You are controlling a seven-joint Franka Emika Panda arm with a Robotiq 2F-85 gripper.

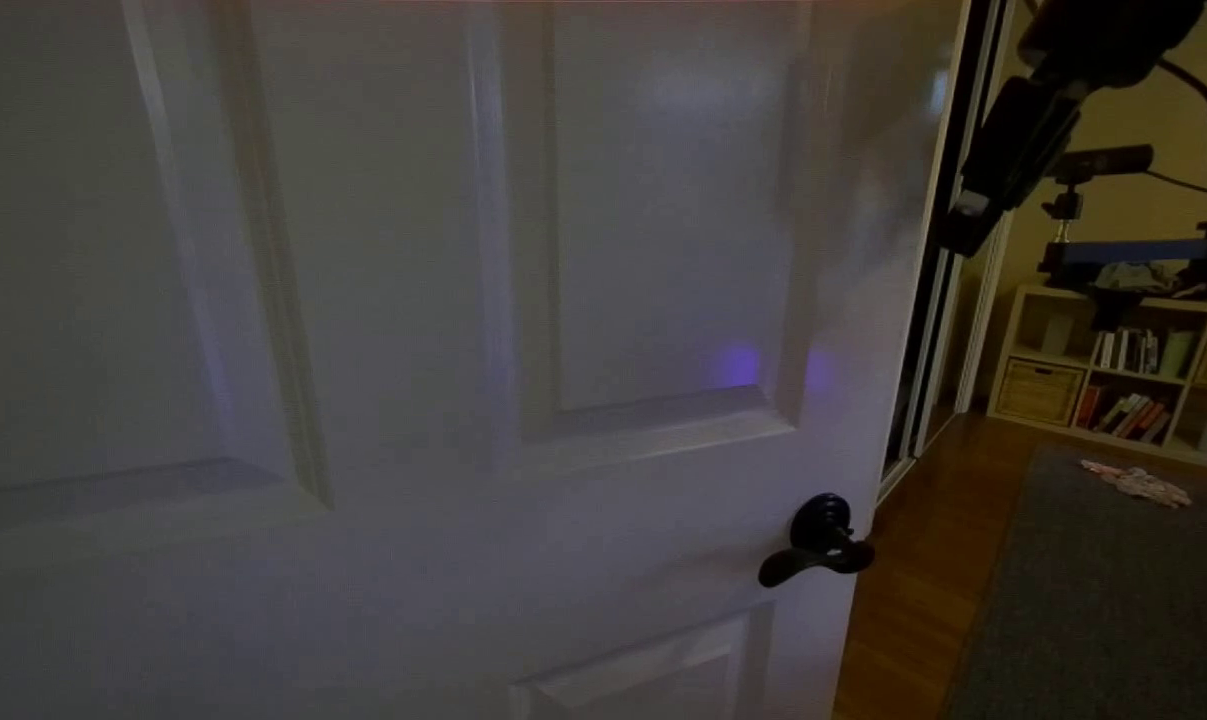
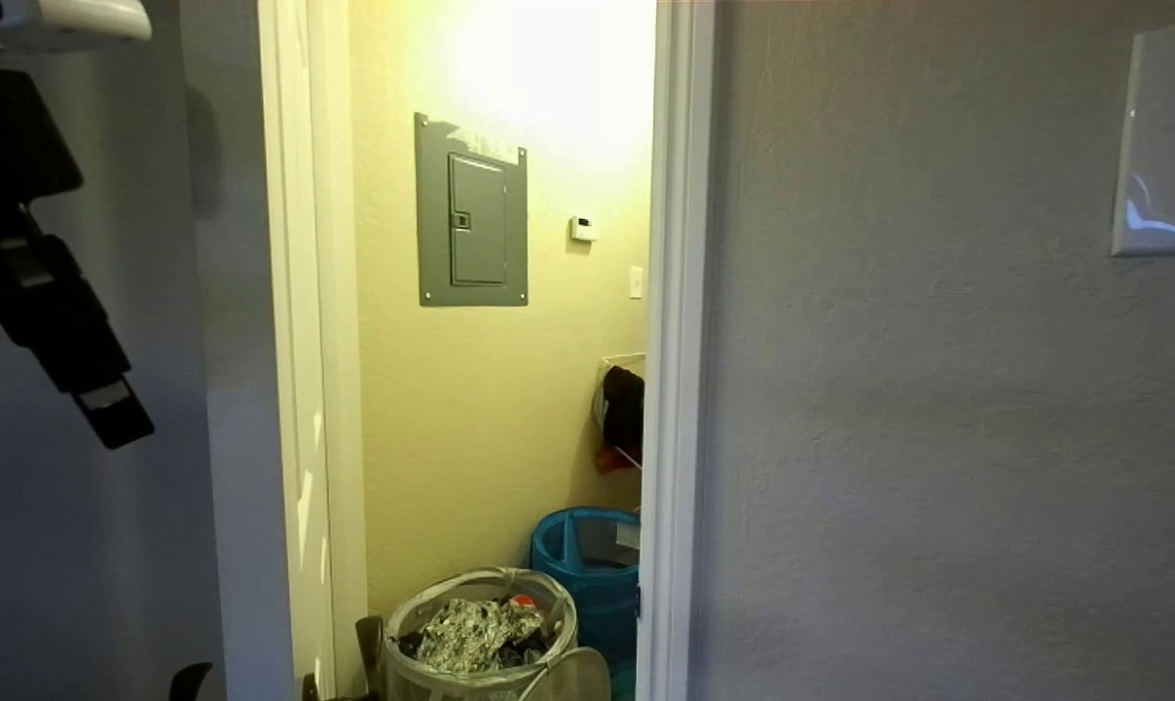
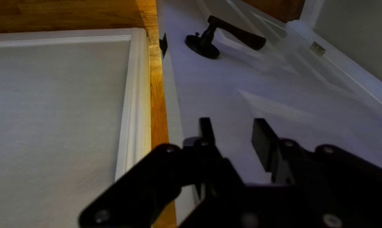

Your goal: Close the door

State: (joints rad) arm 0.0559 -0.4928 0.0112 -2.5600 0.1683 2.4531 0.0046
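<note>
The claw (image 3: 231, 133) enters from the bottom of the wrist view, its fingers (image 3: 206, 129) apart with a moderate gap between them and nothing held. Past the fingertips lies the door (image 3: 216, 95), its white face filling the middle and right of that frame; whether they touch it I cannot tell. The door stands ajar. In an exterior view it takes up the left and centre (image 1: 403, 300), long axis upright, and the claw hangs at upper right near the free edge, higher in the frame than the black lever handle (image 1: 818, 535).

That relation should decide the push: the claw is close to the free edge and well apart from the hinge (image 3: 317, 48) at upper right of the wrist view, so pressing the face there ought to swing it easily. The edge must travel toward the white trim (image 3: 135, 95) at left, with a strip of wood floor (image 3: 159, 117) showing between. Too near the edge, the fingers could slip off into the gap. In an exterior view, the mesh hamper (image 2: 470, 680) and blue hamper (image 2: 587, 594) at bottom centre seem to stand beyond the doorway, probably outside the swing.
</note>
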